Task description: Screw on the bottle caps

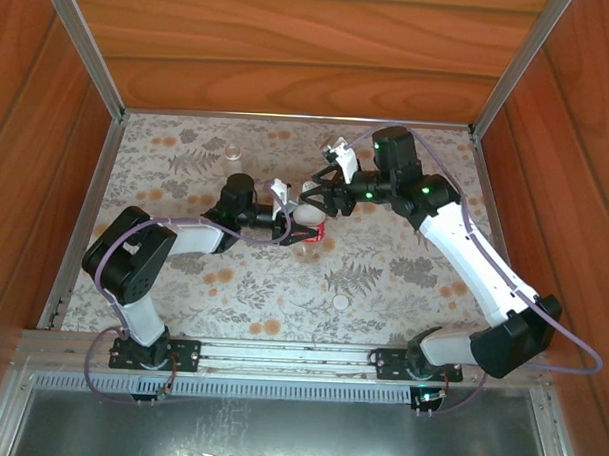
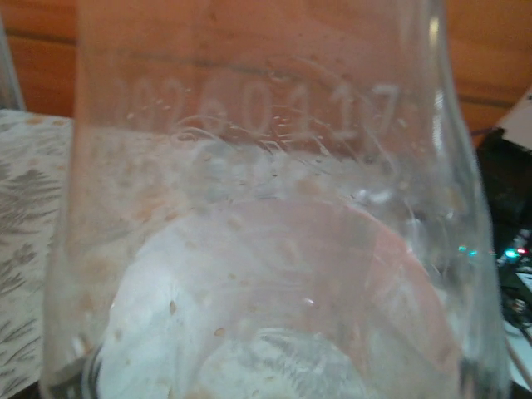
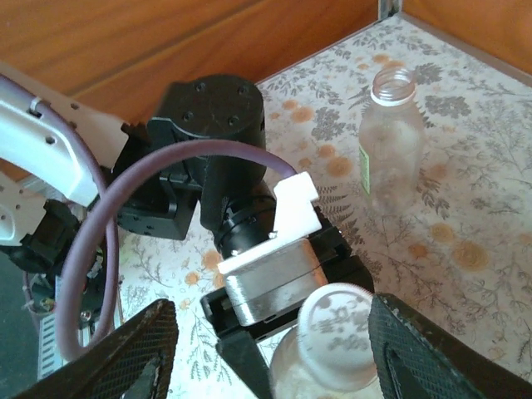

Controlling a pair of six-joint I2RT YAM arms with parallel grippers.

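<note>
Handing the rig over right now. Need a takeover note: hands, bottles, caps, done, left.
Left hand: shut on the red-label bottle.
Right hand: open, fingers either side of the first cap, which sits on that bottle; not gripping it.
Second bottle: upright on the cloth, far left, neck open.
Second cap: loose on the cloth, near side.
Done: first cap on; tightness cannot be told.
Left: cap the second bottle.
</note>
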